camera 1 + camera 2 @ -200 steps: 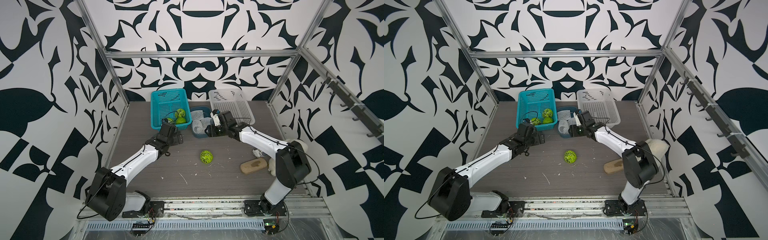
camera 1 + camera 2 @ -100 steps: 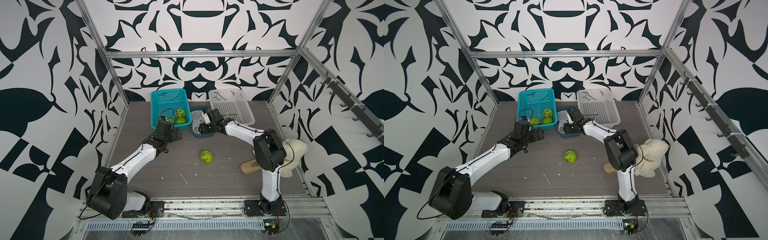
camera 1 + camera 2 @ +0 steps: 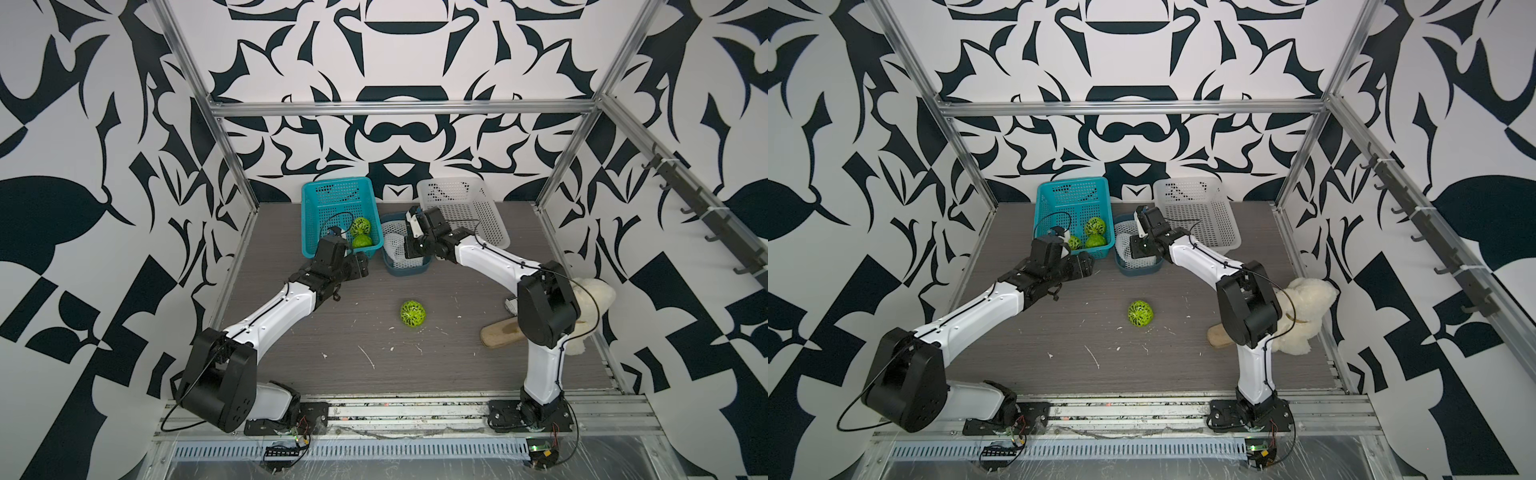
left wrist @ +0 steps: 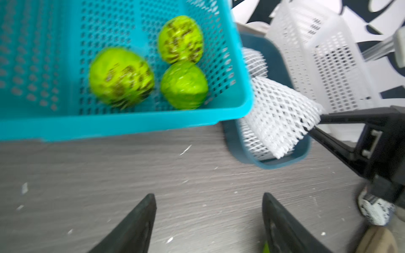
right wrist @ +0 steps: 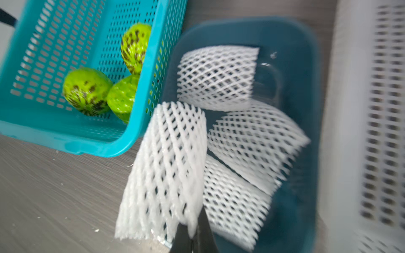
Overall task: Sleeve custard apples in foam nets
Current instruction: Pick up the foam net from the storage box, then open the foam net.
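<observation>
Top views: lone custard apple (image 3: 412,314) on desk (image 3: 457,365), centre front, well apart from both arms. More custard apples (image 3: 1094,227) in teal basket (image 3: 336,181) at back. Plush toy (image 3: 1304,311) at right edge.

Left wrist: left jaws apart, empty, over bare desk just short of teal basket.

Right wrist: right jaws together, clamped on edge of foam net (image 5: 166,166), which hangs partly over rim of dark blue tub (image 5: 306,65). Three other foam nets (image 5: 219,76) lie in tub, beside white basket (image 5: 372,131).

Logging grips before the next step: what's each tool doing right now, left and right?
Left tool: open, holding nothing.
Right tool: closed on a white diamond-mesh foam net sleeve.
</observation>
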Available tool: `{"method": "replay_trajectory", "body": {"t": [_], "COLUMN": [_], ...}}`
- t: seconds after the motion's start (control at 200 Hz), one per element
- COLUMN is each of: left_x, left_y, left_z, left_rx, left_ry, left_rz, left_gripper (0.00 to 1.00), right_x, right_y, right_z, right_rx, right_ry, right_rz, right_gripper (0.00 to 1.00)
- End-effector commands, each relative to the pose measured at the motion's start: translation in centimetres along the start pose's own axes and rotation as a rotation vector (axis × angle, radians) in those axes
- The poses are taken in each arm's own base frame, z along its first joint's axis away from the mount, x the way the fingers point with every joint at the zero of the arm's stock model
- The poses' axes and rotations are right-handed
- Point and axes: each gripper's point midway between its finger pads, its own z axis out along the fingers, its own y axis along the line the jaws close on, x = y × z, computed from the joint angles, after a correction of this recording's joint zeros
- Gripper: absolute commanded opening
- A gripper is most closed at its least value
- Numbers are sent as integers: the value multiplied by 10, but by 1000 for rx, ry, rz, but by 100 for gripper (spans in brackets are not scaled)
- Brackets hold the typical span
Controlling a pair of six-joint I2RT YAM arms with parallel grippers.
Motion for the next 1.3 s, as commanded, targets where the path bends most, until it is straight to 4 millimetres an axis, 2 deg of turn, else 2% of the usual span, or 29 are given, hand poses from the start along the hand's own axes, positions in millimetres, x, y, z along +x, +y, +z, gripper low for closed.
{"method": "replay_trajectory", "body": {"t": [0.0,0.115,0.26,0.48,0.57,0.7,0.865,1.045,1.17,1.295], "left_x": [-13,-13,-8,-7,-8,-5,-1,-6,-9,-9], "left_y": [-46,-81,-110,-132,-137,-140,-134,-126,-112,-105], "left_z": [-3,1,11,27,33,43,52,52,50,49], "left_rx": [69,93,134,177,186,186,154,111,53,25], "left_ry": [-20,-22,2,30,35,58,76,60,49,44], "left_rz": [124,213,254,269,271,283,298,318,324,304], "left_gripper": [81,83,84,83,77,65,39,13,11,11], "right_x": [-10,-8,-5,6,10,13,16,20,23,23], "right_y": [-3,-7,-18,-13,-13,-12,-14,-34,-50,-45], "right_z": [-40,-60,-82,-101,-105,-108,-107,-106,-111,-109], "right_rx": [41,67,125,67,60,50,54,122,160,123], "right_ry": [-47,-60,-84,-99,-98,-101,-92,-94,-102,-107], "right_rz": [67,107,167,210,213,216,214,229,244,252], "right_gripper": [0,0,0,0,0,0,0,0,0,0]}}
